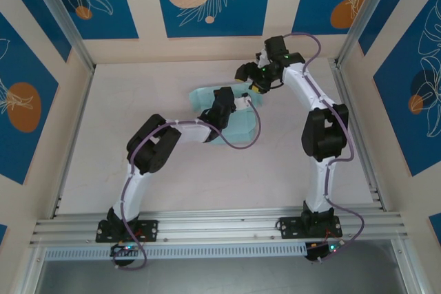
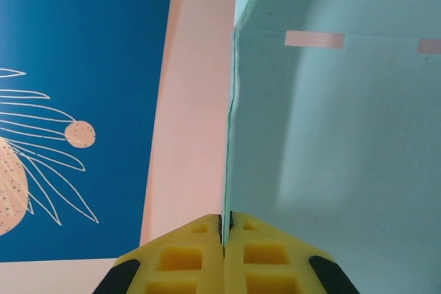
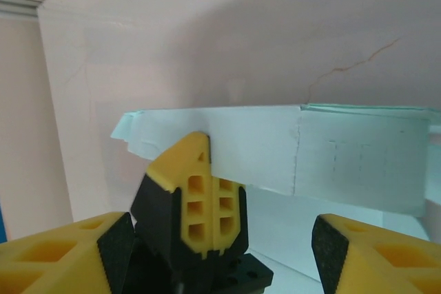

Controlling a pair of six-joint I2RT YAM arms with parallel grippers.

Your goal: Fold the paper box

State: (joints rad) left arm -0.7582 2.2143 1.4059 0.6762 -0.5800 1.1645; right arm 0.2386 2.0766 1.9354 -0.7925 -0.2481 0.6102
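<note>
Pale tabletop (image 1: pixel 103 135) surrounds the paper box (image 2: pixel 331 135) at frame centre; likely light, floppy card; left gripper (image 2: pixel 225 228) pinches its upright wall; right gripper (image 1: pixel 253 86) gapes, empty; you'd grip beside creases.

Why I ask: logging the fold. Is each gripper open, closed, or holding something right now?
Left gripper: closed, pinching the edge of the paper box.
Right gripper: open, holding nothing.
</note>
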